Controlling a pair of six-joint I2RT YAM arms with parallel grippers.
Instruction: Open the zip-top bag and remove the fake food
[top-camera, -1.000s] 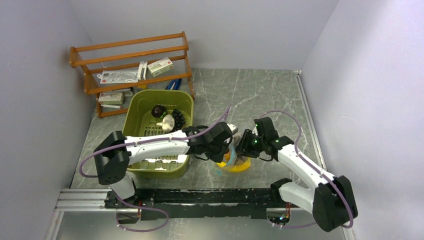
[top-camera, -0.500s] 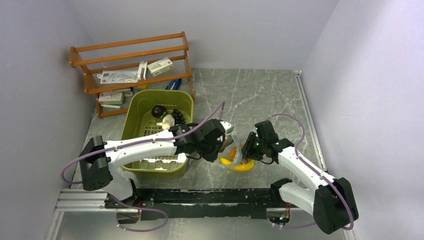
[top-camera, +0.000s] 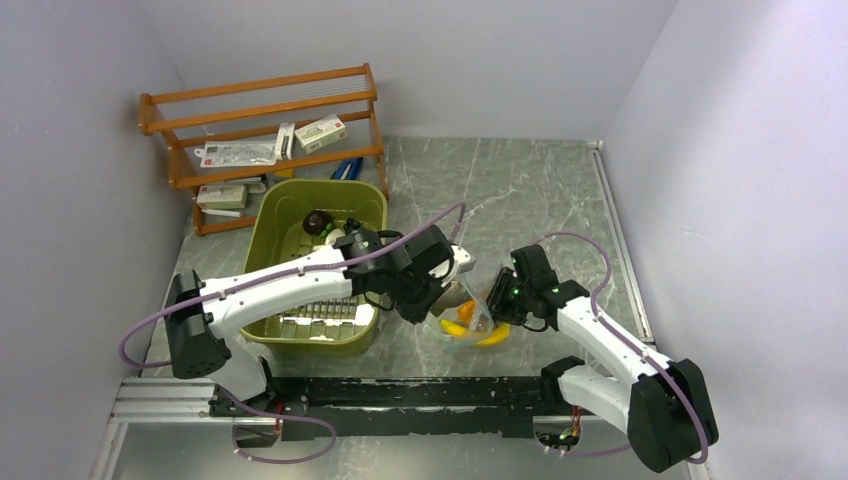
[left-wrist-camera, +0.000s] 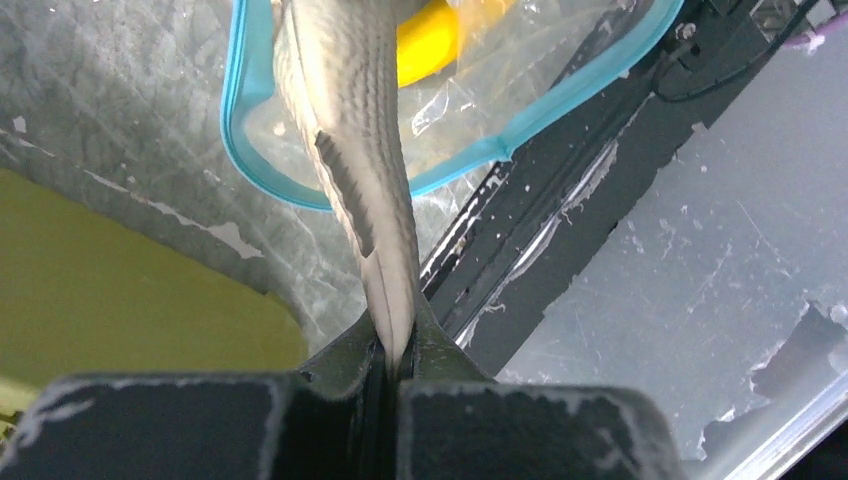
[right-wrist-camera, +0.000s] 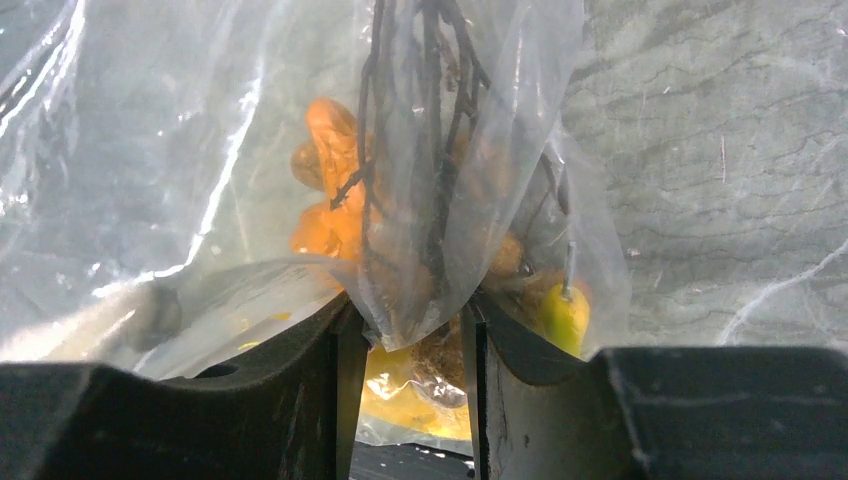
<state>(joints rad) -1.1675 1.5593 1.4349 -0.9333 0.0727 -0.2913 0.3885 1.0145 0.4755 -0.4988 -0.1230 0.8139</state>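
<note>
the zip-top bag (top-camera: 470, 318) hung just below the centre of the top view, right of the green bin (top-camera: 268, 215) on the worktop (top-camera: 520, 190). the left claw (left-wrist-camera: 396, 350) was clamped on the grey fish (left-wrist-camera: 345, 120), whose other end reached the bag's blue mouth. the right claw (right-wrist-camera: 405, 335) pinched the bag's plastic, with orange bits (right-wrist-camera: 325, 190) and a yellow banana (top-camera: 493, 338) inside.

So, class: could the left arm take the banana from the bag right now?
Probably not yet: the left gripper is shut on the fish. The bag gapes open, though, and the banana shows inside.
</note>
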